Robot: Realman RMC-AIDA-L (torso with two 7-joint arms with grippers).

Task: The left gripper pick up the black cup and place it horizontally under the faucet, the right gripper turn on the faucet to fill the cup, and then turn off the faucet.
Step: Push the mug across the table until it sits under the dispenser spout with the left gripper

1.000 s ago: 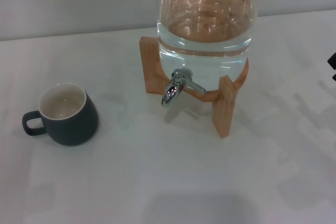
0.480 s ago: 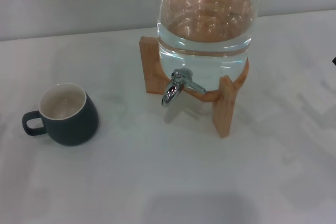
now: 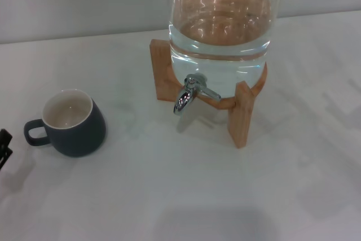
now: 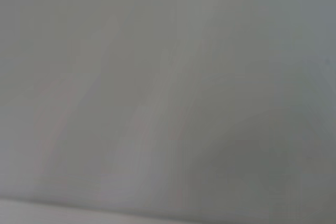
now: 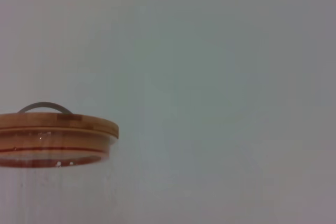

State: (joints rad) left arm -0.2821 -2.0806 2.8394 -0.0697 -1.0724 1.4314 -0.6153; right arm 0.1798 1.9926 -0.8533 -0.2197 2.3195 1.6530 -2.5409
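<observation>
A white surface [image 3: 169, 196] fills the head view. The black cup [image 3: 73, 123] stands upright on it toward the robot's left, cream inside showing, its loop handle pointing out toward the left edge. Well apart from it, toward the middle and farther back, a clear glass jar [image 3: 220, 32] holding water sits in a wooden stand [image 3: 242, 111]. The faucet [image 3: 189, 95], a small chrome spigot with a lever, sticks out of the jar's lower front, with nothing beneath it.

At the far left edge, just beside the cup's handle but not touching it, a sliver of the left pincer [image 3: 4, 146] shows as a dark shape. Too little of it is visible to tell whether its fingers are spread or closed. The right pincer is not in view in any current picture.

The step in hand appears to be the approach for picking up the cup. To do it well, the left pincer should probably come in level from the handle side or over the rim, close on the wall or handle without tipping the cup, and lift it clear before carrying it to the spout.

The left wrist view shows only a featureless grey blur. The right wrist view shows just the jar's wooden lid [image 5: 58, 124] against a plain grey background. The jar's top is cut off in the head view.
</observation>
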